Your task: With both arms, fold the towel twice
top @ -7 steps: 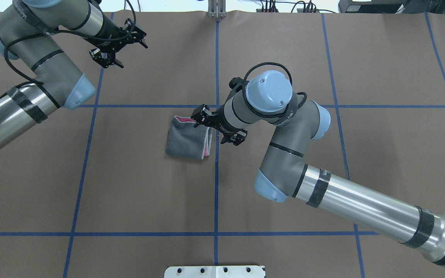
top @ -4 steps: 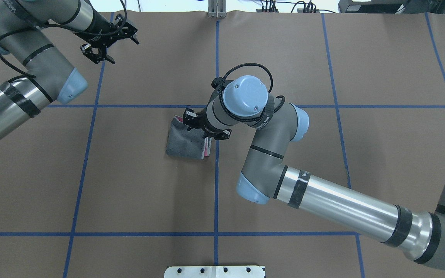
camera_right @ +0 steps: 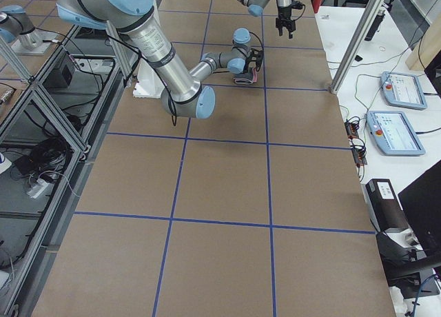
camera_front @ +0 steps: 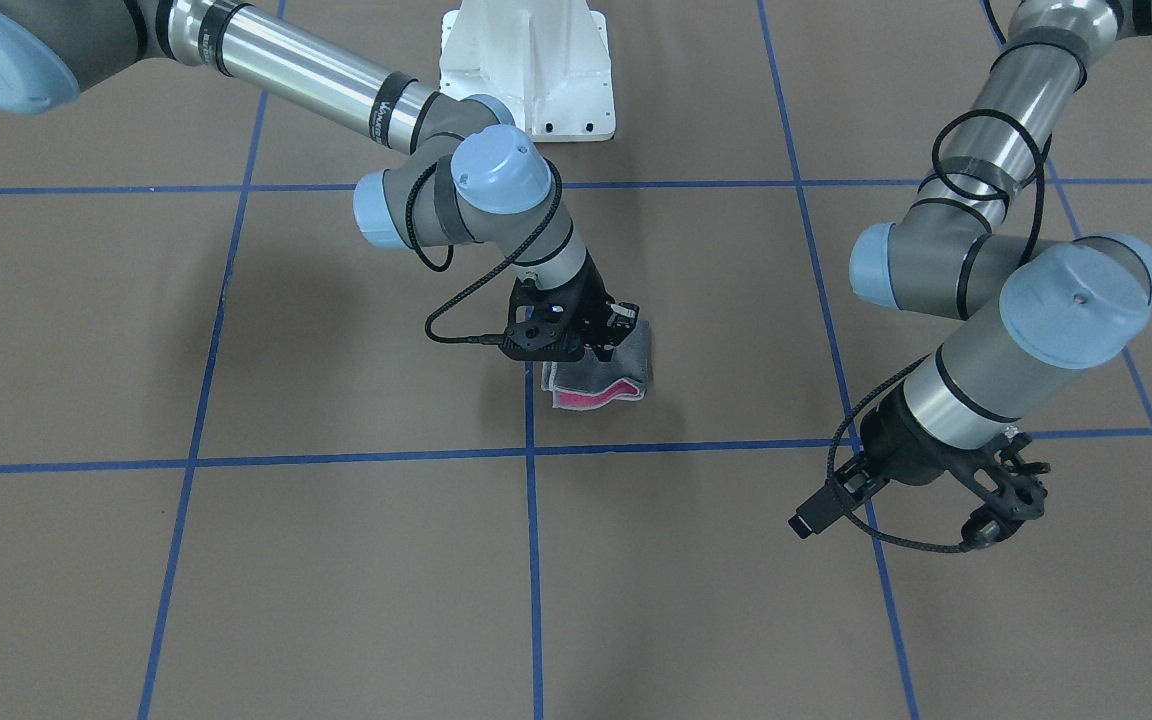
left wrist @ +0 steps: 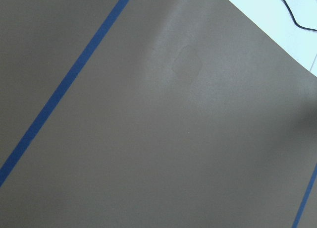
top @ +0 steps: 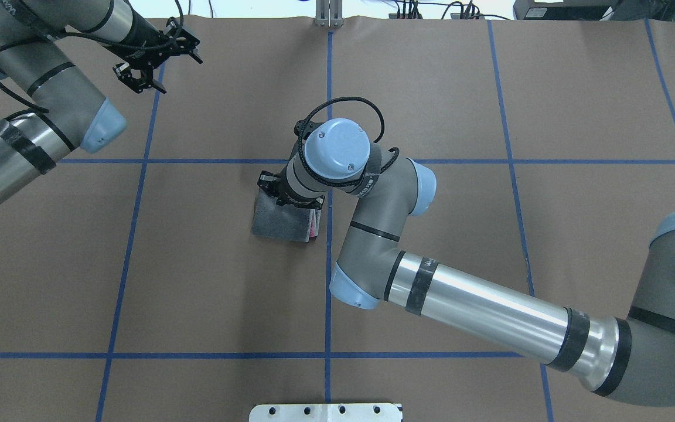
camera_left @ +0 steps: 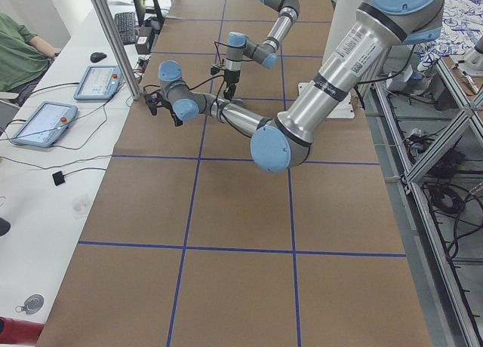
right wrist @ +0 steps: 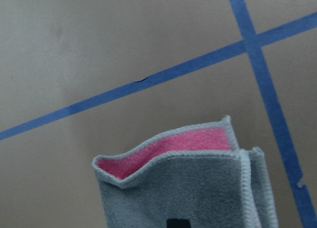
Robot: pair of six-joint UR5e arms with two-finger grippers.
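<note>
towel lies folded on the table, grey face up, a small rectangle w/ pink showing along its right edge in the overhead view. it sits just left of the centre tape line and just below the horiz. line across the middle of the frame. in the front view it's right of the vertical line, w/ a wavy pink strip peeking out at its lower edge. the right wrist view shows the top grey layer curling up at one corner, pink underneath, light stitched edging all round, and a small black bit at the bottom edge of the frame, can't tell what.

right hand is low over the towel's upper edge, centre of the overhead frame. fingertips are mostly hidden under the wrist, but the gripper is shut. can't tell if it touches the towel.

left hand hangs at upper left of the overhead frame, well apart from the towel, spread and empty. its wrist view shows only table and tape.

white base stands at top centre of the front view. two tablets and a person's green sleeve are at upper left of the left view.
</note>
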